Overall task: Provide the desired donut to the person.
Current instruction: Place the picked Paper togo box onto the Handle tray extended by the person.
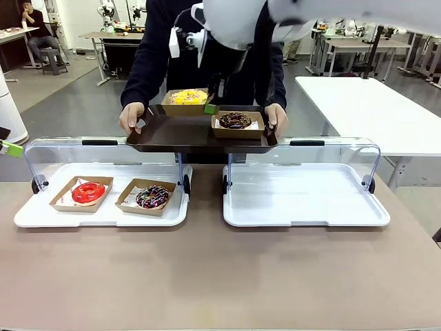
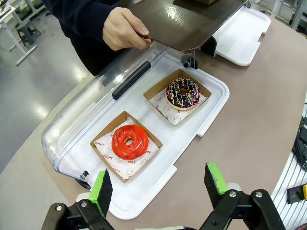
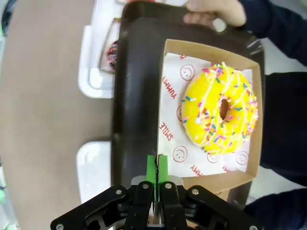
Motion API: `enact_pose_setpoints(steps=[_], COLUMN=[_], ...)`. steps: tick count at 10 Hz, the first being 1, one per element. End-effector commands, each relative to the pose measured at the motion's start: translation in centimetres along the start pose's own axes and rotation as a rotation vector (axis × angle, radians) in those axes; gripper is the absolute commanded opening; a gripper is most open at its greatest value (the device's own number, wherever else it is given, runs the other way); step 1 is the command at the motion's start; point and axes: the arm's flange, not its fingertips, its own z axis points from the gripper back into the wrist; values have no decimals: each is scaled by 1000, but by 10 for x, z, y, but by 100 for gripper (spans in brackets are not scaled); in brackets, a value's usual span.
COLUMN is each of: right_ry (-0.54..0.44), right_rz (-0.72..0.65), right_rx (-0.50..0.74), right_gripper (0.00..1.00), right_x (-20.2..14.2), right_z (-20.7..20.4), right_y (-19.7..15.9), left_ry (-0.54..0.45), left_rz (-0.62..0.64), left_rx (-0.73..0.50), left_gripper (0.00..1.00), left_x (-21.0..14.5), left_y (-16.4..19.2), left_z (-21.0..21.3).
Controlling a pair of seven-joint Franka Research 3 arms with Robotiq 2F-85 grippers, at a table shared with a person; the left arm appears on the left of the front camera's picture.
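Note:
The person (image 1: 148, 62) in a black sweatshirt holds a dark brown tray (image 1: 179, 134) across the table with both hands (image 1: 131, 114). At the back of that tray, a yellow sprinkled donut (image 1: 187, 96) lies in a cardboard box (image 1: 185, 109). My right gripper (image 1: 210, 108) is shut on that box's right corner. In the right wrist view the green pads of the right gripper (image 3: 156, 167) press together at the box wall (image 3: 211, 184) beside the yellow donut (image 3: 220, 115). A chocolate donut (image 1: 236, 121) sits on the tray's right side. My left gripper (image 2: 158, 189) hangs open to the left of the left display tray.
The left white display tray (image 1: 41, 214) holds a red donut (image 1: 88, 193) and a chocolate sprinkled donut (image 1: 152, 196), each in a cardboard box. The right display tray (image 1: 303, 200) holds nothing. Both clear lids stand raised. A white table (image 1: 372, 110) stands at the far right.

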Motion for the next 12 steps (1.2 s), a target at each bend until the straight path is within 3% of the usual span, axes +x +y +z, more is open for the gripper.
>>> enact_pose_setpoints(steps=[1, 4, 8, 9, 10, 11, 12], right_ry=[-16, -47, -78, -84, -88, -101, -108], right_rz=[-56, 12, 11, 10, 12, 12, 3], right_rx=[-61, -9, 52, 44, 49, 60, 87], right_gripper=[1, 1, 1, 61, 61, 100, 65], right_x=[12, 12, 0, 1, 2, 2, 2], right_z=[-24, -61, -81, -78, -71, -67, -64], right_y=[-5, -16, -30, -30, -28, -28, -27], left_ry=[-9, -9, -9, -9, -9, -9, -9], left_rz=[-1, -1, -1, -1, -1, -1, -1], left_rx=[-6, -6, -6, -6, -6, -6, -6], left_gripper=[100, 100, 100, 100, 100, 100, 100], left_x=[-2, -2, -2, -2, -2, -2, -2], left_y=[2, 2, 2, 2, 2, 2, 2], left_z=[0, 0, 0, 0, 0, 0, 0])
